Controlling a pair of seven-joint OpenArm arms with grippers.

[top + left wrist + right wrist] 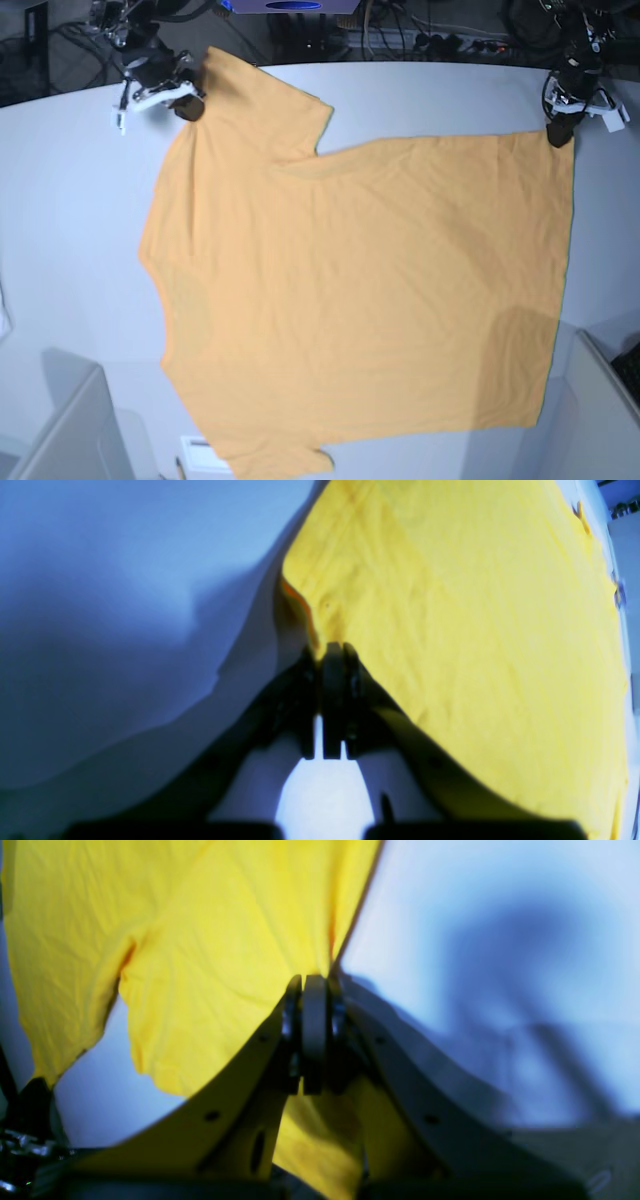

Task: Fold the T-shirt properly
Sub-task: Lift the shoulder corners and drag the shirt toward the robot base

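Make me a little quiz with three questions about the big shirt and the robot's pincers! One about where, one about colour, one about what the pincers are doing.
1. Where does the left pincer grip the T-shirt?
A. at a hem corner
B. at the neck hole
C. in the middle of the chest

2. What colour is the T-shirt?
A. dark green
B. plain light orange
C. red with stripes

3. What are both pincers doing?
A. hanging wide open above the table
B. shut on the T-shirt's edges
C. holding a cup

Answers:
1 A, the base view shows it at the far hem corner, on that view's right.
2 B, the cloth is one light orange all over, with no print.
3 B, both wrist views show the jaws pressed together on cloth, the right pincer at the shoulder.
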